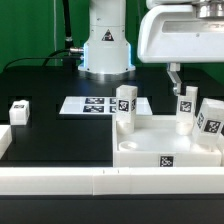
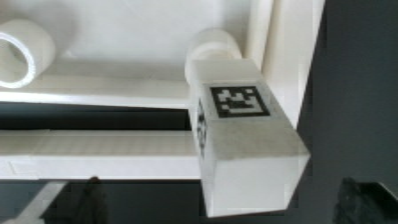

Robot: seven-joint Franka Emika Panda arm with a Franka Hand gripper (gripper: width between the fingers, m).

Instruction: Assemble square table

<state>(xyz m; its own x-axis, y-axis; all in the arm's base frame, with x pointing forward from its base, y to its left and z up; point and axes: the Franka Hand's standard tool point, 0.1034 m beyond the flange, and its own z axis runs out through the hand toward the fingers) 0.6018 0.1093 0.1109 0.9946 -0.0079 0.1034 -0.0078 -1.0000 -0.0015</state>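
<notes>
The white square tabletop (image 1: pixel 160 142) lies tray-side up at the exterior view's right. Three white tagged legs stand on it: one at its far left corner (image 1: pixel 125 101), one at the far right (image 1: pixel 186 107) and one nearer on the right (image 1: pixel 210 118). Another leg (image 1: pixel 18 112) lies loose on the black table at the left. My gripper (image 1: pixel 177 80) hangs just above the nearer right leg. In the wrist view that leg (image 2: pixel 240 125) sits between my dark fingertips (image 2: pixel 80 202), which stand wide apart and clear of it. The gripper (image 2: pixel 222 205) is open.
The marker board (image 1: pixel 98 104) lies flat behind the tabletop, in front of the robot base (image 1: pixel 105 50). A long low white rail (image 1: pixel 100 182) runs along the near edge. A round socket (image 2: pixel 18 58) shows on the tabletop in the wrist view.
</notes>
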